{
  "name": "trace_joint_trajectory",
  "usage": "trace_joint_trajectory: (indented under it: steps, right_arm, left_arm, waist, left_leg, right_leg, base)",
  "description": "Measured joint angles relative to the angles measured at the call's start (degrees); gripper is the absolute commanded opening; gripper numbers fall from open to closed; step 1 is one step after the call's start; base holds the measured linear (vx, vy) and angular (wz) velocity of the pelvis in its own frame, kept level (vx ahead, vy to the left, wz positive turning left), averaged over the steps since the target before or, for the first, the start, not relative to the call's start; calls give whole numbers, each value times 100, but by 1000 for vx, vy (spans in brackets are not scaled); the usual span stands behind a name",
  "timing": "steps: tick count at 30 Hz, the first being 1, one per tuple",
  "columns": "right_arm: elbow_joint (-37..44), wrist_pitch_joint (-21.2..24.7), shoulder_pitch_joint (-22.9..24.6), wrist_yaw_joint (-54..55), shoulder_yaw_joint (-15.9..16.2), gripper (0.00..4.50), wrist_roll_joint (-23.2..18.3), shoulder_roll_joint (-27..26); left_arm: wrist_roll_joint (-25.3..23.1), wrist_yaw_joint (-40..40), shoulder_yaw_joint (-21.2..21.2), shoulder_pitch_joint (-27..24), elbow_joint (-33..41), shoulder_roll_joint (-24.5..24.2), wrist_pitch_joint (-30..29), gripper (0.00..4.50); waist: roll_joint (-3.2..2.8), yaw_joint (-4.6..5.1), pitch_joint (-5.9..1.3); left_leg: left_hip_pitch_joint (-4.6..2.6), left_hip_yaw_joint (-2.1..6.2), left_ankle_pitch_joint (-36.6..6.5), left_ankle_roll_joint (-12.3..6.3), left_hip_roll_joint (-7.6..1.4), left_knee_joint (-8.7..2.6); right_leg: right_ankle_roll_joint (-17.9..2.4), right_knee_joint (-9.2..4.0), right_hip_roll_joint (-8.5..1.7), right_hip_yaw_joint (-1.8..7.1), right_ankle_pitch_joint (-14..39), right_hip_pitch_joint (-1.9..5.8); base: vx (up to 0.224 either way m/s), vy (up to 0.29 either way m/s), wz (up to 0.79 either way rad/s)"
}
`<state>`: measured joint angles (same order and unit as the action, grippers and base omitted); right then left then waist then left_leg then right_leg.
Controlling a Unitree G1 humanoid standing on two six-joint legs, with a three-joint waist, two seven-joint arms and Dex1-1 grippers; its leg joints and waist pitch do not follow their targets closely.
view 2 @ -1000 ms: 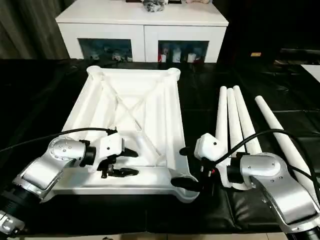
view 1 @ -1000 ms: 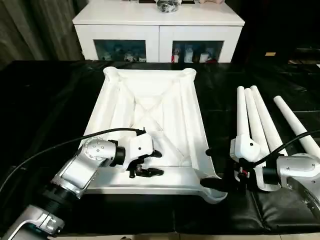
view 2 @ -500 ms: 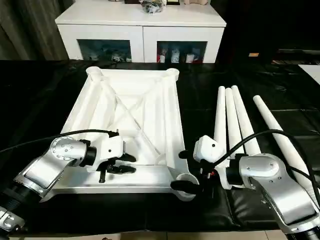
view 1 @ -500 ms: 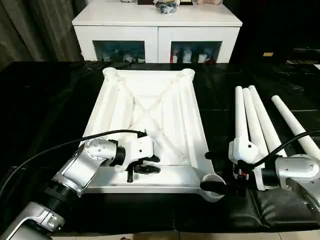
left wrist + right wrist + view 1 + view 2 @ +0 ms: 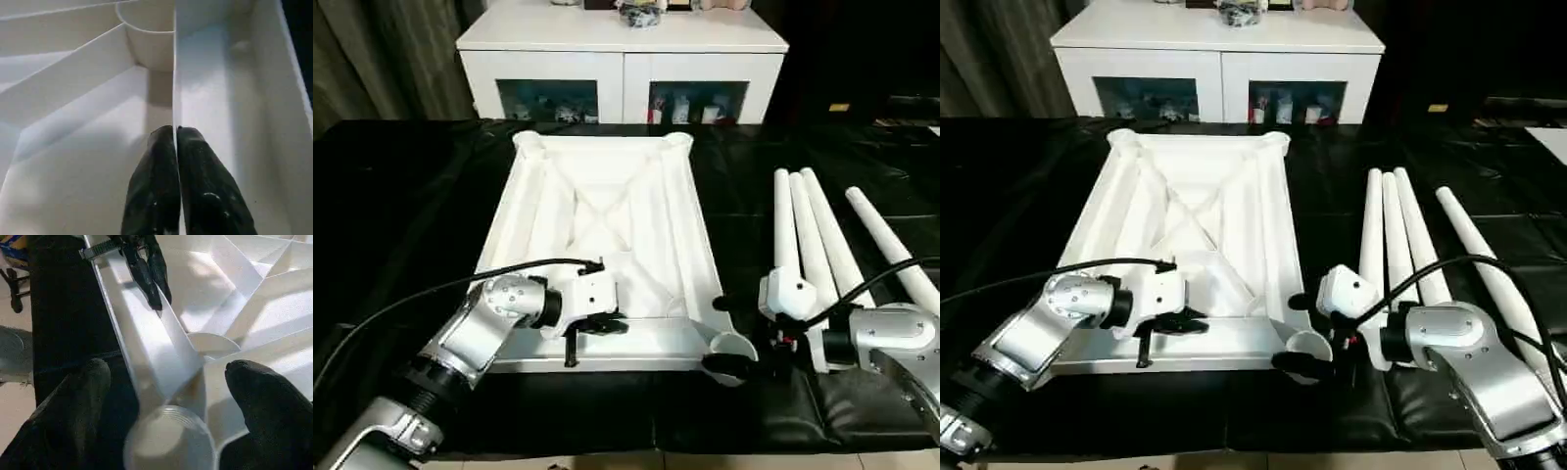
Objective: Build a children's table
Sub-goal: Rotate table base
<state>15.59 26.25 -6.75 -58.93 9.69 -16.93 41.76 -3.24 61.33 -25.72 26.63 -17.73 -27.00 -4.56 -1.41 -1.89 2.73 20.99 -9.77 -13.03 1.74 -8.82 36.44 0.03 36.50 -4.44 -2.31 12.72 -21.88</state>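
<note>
Underneath, ribbed white plastic top [image 5: 607, 211] — left end effector [image 5: 175, 134] pinching a thin rib; right end effector [image 5: 161, 396] wide.

One upturned white table top [image 5: 607, 225], four white tube legs [image 5: 818, 240], two black pincers, left pincer [image 5: 597, 326], right pincer [image 5: 729, 333], one white cabinet [image 5: 623, 59]

The tabletop [image 5: 607, 235] is white, its underside crossed by an X of white ribs. Four legs [image 5: 818, 245] on the right are plain white. The work table [image 5: 401, 196] is covered in glossy black. The far cabinet [image 5: 622, 59] is white with bluish glass doors. Both forearms are silver; the left gripper [image 5: 597, 326] and right gripper [image 5: 729, 338] have black fingers.
</note>
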Motion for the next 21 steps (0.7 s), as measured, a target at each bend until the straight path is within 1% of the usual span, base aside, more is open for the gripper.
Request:
trace_joint_trajectory:
  steps: [3,11,12,18,21]
  right_arm:
    - [-14,-22,0,37,0,418,84,-15]
    - [-254,-211,-48,287,0,418,235,-138]
    - [-291,-222,-65,328,0,418,308,-160]
    - [-335,-336,-171,490,0,418,414,-296]
    - [-459,-426,-222,644,-1,418,461,-342]
  left_arm:
    - [-34,-105,3,-6,-1,32,4,4]
    - [-175,-507,96,-29,-8,34,-62,4]
    - [-213,-594,118,-30,-7,32,-95,4]
    - [-337,-1019,333,-101,1,-13,-250,4]
    - [-375,-1157,434,-195,148,-89,-419,4]
  waist:
    - [0,21,0]
    - [-5,26,-2]
    - [-6,29,-2]
    - [-6,36,-3]
    - [-9,34,-5]
  left_leg:
    - [0,-1,0,0,-2,-1]
    - [-1,-9,1,2,-3,-26]
    - [-1,-10,1,3,-3,-30]
    - [-10,-14,11,20,-3,-73]
    - [-13,-14,17,26,-10,-93]
  right_leg:
    - [0,0,0,-1,0,-3]
    - [0,-7,1,0,0,-5]
    - [0,-7,1,0,0,-5]
    - [1,-11,2,-3,0,-6]
    - [2,-24,12,-8,0,-7]
  base:
    - [0,0,0]
    - [0,0,0]
    - [0,0,0]
    - [0,0,0]
    - [0,0,0]
